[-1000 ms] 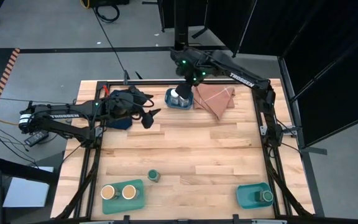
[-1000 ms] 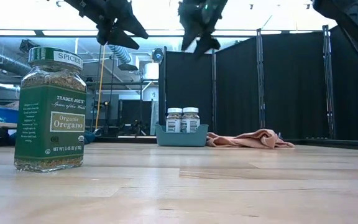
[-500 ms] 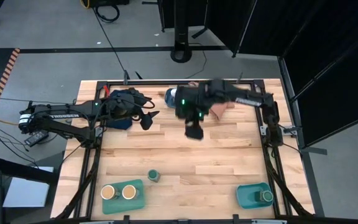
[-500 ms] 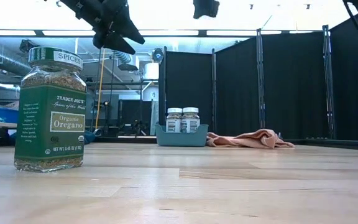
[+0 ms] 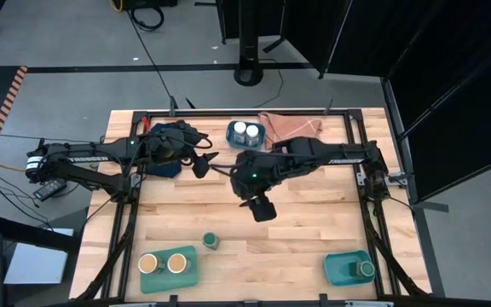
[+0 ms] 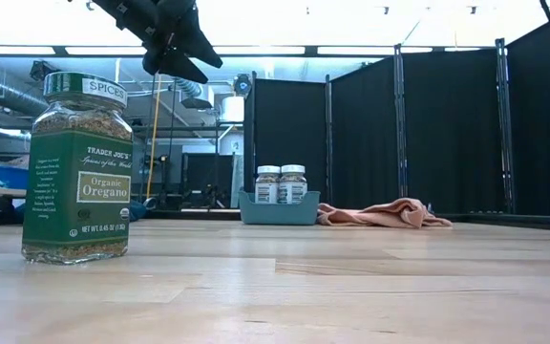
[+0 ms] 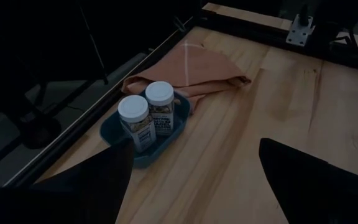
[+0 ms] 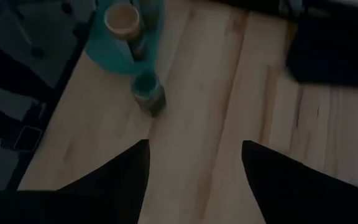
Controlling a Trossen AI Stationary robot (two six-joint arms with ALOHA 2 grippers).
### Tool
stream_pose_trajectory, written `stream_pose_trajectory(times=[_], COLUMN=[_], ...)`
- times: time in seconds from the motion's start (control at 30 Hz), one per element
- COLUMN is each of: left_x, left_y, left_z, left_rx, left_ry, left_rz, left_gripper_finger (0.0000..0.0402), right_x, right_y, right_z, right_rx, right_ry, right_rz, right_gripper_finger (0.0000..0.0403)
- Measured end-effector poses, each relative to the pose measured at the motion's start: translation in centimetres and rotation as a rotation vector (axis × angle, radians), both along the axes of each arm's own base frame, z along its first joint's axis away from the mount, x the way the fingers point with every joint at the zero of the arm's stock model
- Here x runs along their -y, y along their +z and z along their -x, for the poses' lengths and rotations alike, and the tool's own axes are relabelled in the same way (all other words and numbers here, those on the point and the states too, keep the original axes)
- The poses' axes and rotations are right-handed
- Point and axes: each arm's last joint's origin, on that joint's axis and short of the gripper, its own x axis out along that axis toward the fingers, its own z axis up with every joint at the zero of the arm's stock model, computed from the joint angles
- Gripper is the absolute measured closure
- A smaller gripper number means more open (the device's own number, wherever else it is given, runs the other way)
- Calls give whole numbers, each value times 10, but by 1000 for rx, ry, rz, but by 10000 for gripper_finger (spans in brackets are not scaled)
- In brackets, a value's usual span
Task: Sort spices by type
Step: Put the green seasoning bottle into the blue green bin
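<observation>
Step in hand: the right end effector (image 5: 261, 208) is out over the middle of the tabletop (image 5: 314, 230), fingers spread apart and carrying nothing, aimed at the loose green-lidded jar (image 5: 210, 241). That reads as a reach for the last unsorted spice.

Target jar: it stands alone and upright on bare wood at about 7 o'clock from the table's centre, just beside the tray with the two tan-lidded jars (image 5: 163, 263). In the low view the label reads oregano (image 6: 75, 168).

Where it belongs: the other green-lidded jar (image 5: 366, 269) sits in the tray (image 5: 339, 268) at 5 o'clock, so that looks like its home.

Already sorted: the two white-lidded jars (image 5: 246, 130) sit side by side in their tray at 12 o'clock, next to the pink cloth (image 5: 295, 126).

How to do it well: come down from straight above with the fingers wide and centred on the lid; the right wrist view shows the jar (image 8: 148, 93) ahead of the gap between them. Grip the glass body below the lid, not the lid rim.

Watch for: the tan-lid tray is close on the 7 o'clock side; a finger landing there could nudge it, though how much room there is I can't quite judge from here.

Left arm: waiting at 10 o'clock over the dark cloth, its end effector (image 5: 202, 161) spread open and empty.
</observation>
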Motion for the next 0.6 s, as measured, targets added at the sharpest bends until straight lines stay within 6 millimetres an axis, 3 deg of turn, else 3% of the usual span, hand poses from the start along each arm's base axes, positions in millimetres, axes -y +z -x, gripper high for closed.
stream_pose_trajectory(times=[0.17,0.6], left_x=[0,0], left_y=[0,-4], left_z=[0,3], left_rx=[0,-43], left_ry=[0,11], left_rz=[0,26], left_gripper_finger=[51,51], right_x=[-10,-42], right_y=[-9,-62], right_z=[-14,-49], right_rx=[99,363], right_ry=[40,177], right_rz=[3,-60], right_gripper_finger=[146,146])
